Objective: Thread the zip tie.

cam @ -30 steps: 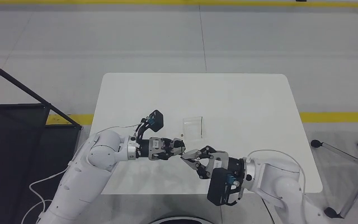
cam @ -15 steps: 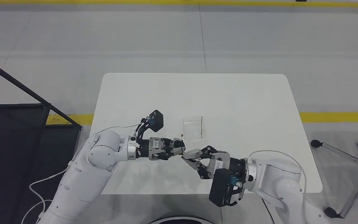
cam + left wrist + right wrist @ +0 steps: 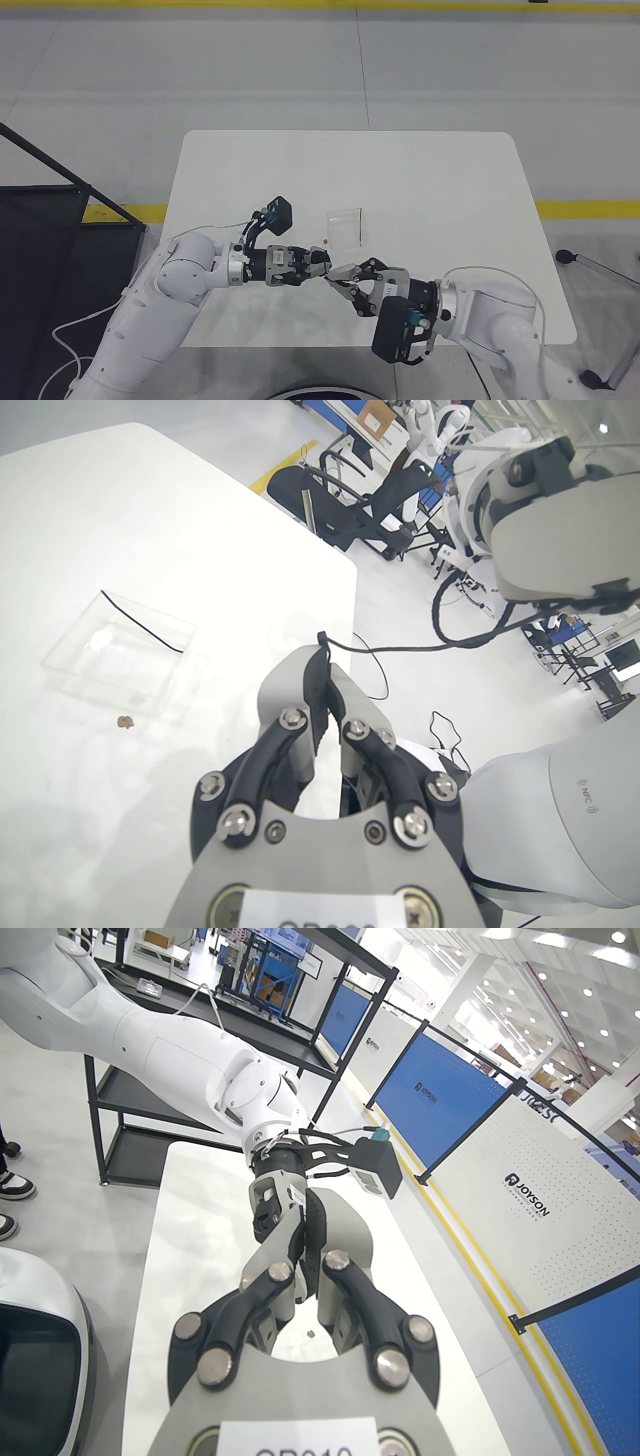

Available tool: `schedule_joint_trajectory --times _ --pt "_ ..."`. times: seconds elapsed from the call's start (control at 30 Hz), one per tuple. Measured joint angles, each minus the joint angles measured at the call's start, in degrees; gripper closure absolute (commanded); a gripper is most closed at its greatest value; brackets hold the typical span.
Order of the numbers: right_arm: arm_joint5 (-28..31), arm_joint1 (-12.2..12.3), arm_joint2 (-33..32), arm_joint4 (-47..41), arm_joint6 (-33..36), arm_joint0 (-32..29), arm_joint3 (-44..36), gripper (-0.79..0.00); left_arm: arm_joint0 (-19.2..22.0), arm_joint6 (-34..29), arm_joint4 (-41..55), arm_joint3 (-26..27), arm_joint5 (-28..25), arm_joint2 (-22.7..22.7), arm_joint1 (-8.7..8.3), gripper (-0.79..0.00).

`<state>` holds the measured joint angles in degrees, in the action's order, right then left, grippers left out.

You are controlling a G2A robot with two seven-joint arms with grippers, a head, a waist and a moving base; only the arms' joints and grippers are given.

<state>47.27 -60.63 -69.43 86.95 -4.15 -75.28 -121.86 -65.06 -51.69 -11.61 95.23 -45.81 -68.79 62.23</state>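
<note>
The left gripper (image 3: 320,665) has its jaws closed on the zip tie (image 3: 323,636). The tie is black, and its small head pokes out just past the tips. A short stretch of thin strap leads sideways from the head. Beyond that it blends into cables on the floor behind, so its far end cannot be traced.

The right gripper (image 3: 302,1223) also has its jaws pressed together. The black pads meet at the tips, and it cannot be made out whether any part of the tie lies between them.

In the top view the left gripper (image 3: 318,262) and the right gripper (image 3: 345,273) point at each other, tip to tip. They are held above the near part of the white surface (image 3: 450,200), toward the robot's side and a little left of its middle. Whether the tips touch cannot be told. The right wrist view shows the left gripper (image 3: 272,1213) just beyond the right one's tips.

A little farther out on the surface, on the side away from the robot, sits a shallow clear box (image 3: 65,640), also seen from above (image 3: 345,226). A thin black strand (image 3: 142,625) lies slanted across it, with one end up on the rim. A small brown crumb (image 3: 124,722) lies on the surface just outside the box wall, on the side nearer the grippers.
</note>
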Motion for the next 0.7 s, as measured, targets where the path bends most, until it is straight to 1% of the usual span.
schedule_joint_trajectory --times 0.33,0.53,0.7 --pt "-0.1 0.2 -0.1 0.1 0.0 -0.1 -0.2 0.0 0.0 0.0 0.0 0.0 0.0 0.0 0.0 0.0" --pt "-1.7 0.2 0.0 0.3 0.7 -0.2 -0.2 0.0 0.0 0.0 0.0 0.0 0.0 0.0 0.0 0.0" --pt "-4.3 0.1 0.3 1.0 1.5 -0.4 -0.6 0.0 0.0 0.0 0.0 0.0 0.0 0.0 0.0 0.0"
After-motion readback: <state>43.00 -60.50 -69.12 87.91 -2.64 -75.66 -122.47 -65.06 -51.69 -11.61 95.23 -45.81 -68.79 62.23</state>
